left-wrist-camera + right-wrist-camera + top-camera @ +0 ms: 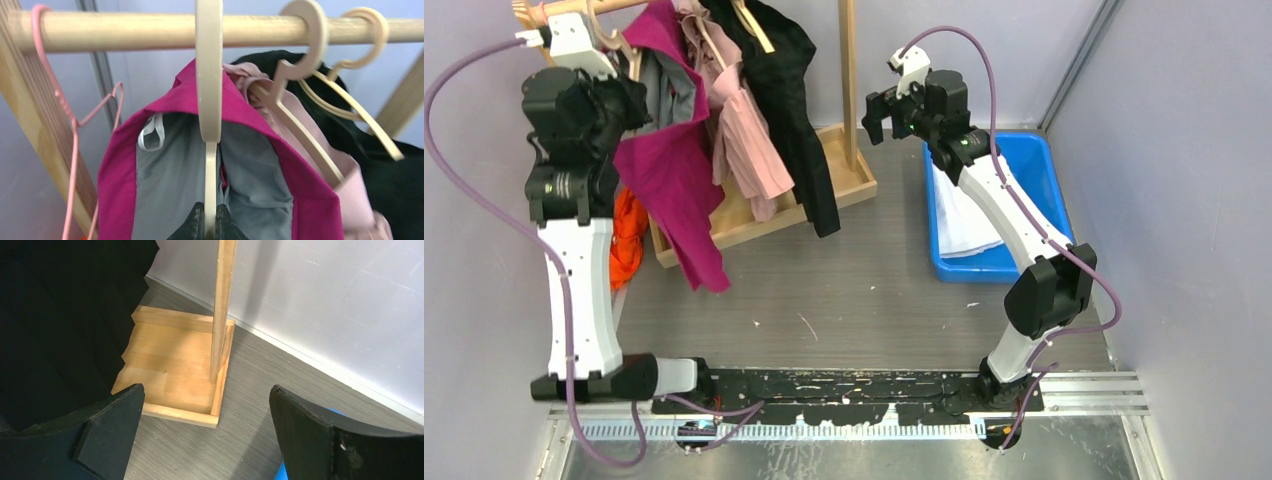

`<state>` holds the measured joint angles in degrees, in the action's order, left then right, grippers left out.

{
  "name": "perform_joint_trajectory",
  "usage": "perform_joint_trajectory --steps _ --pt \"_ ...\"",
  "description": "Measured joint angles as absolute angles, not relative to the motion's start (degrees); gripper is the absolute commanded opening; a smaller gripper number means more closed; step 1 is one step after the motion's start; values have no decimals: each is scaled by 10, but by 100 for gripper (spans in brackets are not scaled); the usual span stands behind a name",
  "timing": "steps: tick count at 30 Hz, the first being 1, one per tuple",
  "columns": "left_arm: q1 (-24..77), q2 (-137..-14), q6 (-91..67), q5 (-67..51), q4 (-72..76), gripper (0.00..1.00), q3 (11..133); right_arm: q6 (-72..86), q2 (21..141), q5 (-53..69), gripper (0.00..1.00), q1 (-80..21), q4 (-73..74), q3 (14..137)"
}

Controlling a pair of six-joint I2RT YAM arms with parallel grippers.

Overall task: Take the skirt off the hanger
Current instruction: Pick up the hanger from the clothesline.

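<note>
- Our left gripper [210, 227] is pinching the stem of the cream hanger [209, 75], at the low centre of its wrist view.
- The magenta skirt [669, 170] lies over this hanger, upper left in the top view, with its long axis hanging downward.
- We see the right gripper [205, 395] spread and empty, further right, so the left arm is nearer.

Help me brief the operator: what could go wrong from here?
1. The left gripper is shut on the hanger, unhooked from the rail; catching the rail could drag the rack.
2. The skirt lies against the pink garment beside it, which may snag.
3. The open right gripper hovers by the post and could hit it reaching in.
</note>
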<state>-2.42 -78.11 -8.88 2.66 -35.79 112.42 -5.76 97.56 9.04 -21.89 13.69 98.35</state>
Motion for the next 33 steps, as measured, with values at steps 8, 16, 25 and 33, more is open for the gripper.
perform_joint_trajectory --steps 8,16,25,33 --pt "-24 -639 -115 -73 -407 0 1024 -50 976 138 95 -219 150 985" --pt "-23 -543 -148 -166 -421 0 960 -50 972 182 96 -263 220 1038" --pt "-23 -502 -156 -224 -453 0 902 -41 920 211 95 -362 274 1087" --pt "-22 -489 -158 -241 -459 0 864 -15 904 209 97 -409 291 1152"
